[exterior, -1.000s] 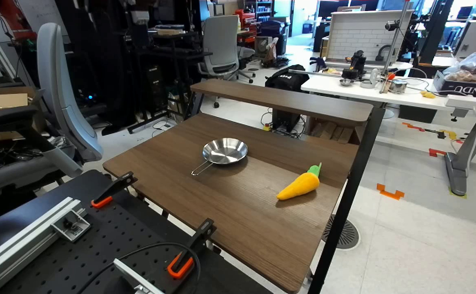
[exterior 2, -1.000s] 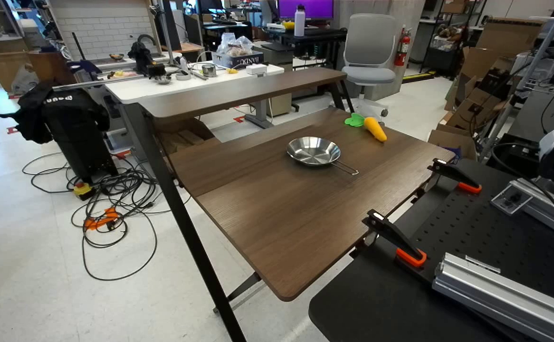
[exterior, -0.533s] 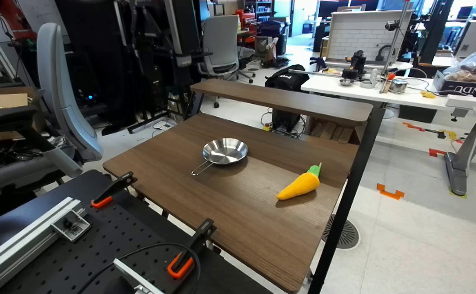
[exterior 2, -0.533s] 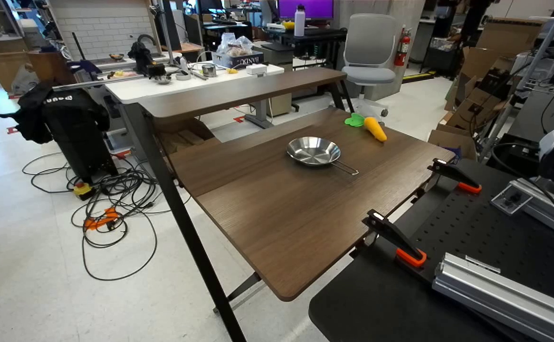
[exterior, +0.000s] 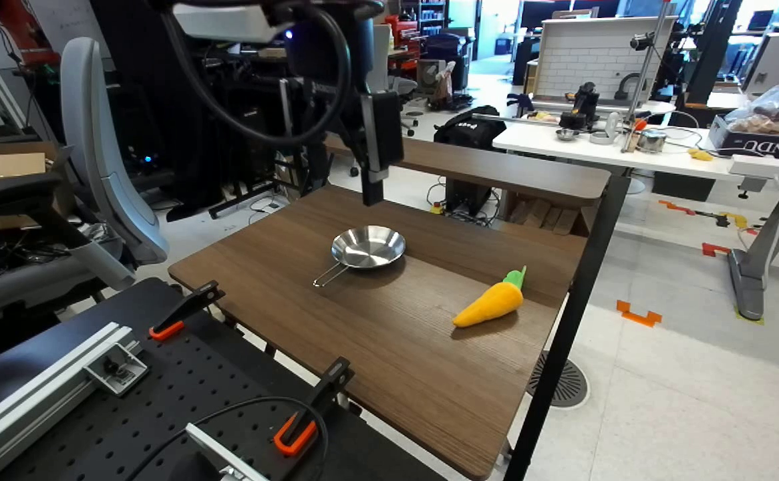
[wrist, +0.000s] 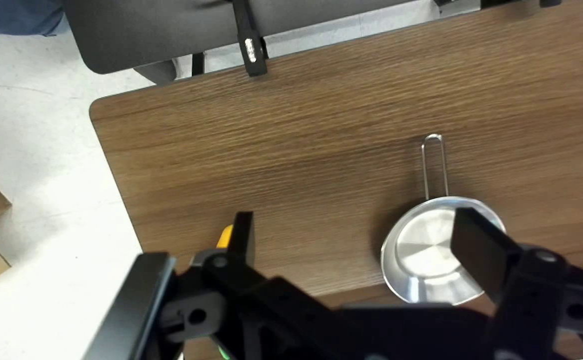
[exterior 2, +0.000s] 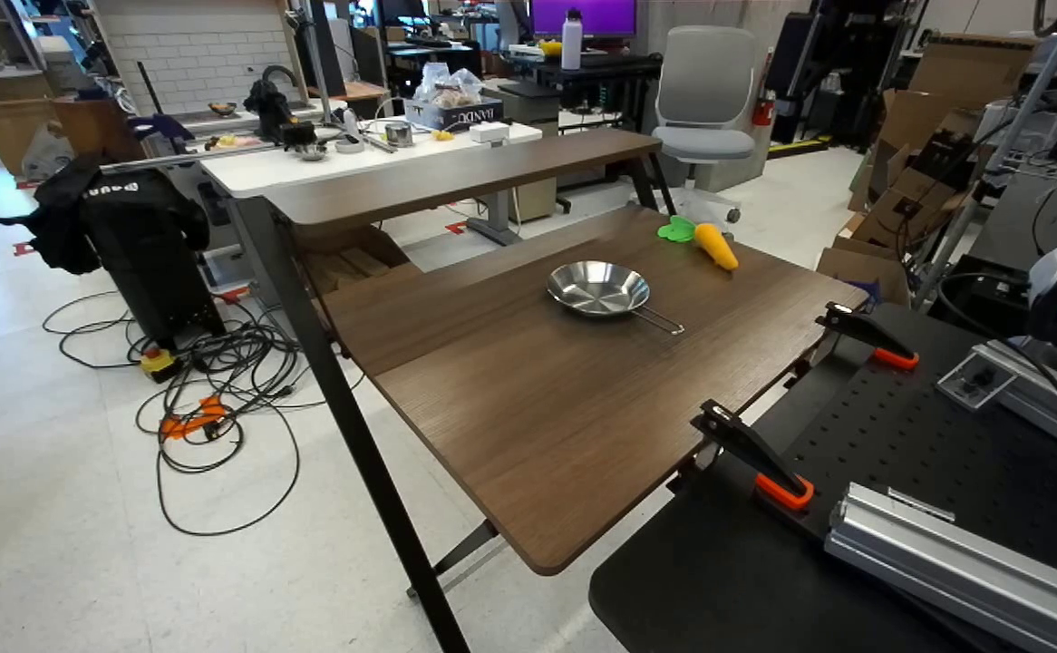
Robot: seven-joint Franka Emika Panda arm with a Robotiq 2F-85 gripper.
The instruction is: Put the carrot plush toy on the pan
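Carrot plush toy (exterior: 492,305): on the surface (exterior: 363,334), near a short edge; mostly hidden behind the gripper (wrist: 354,225) in the wrist view.
Frying pan (exterior: 368,248): farther from that edge; bowl partly covered there.
Gripper jaws: apart.
Robot arm (exterior: 219,21): cut off above.

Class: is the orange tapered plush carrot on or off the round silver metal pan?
Off: both exterior views show the carrot lying on the brown wood-grained table, apart from the pan.

Yellow-orange carrot (exterior: 491,304), pincer (wrist: 354,225) apparently mostly black
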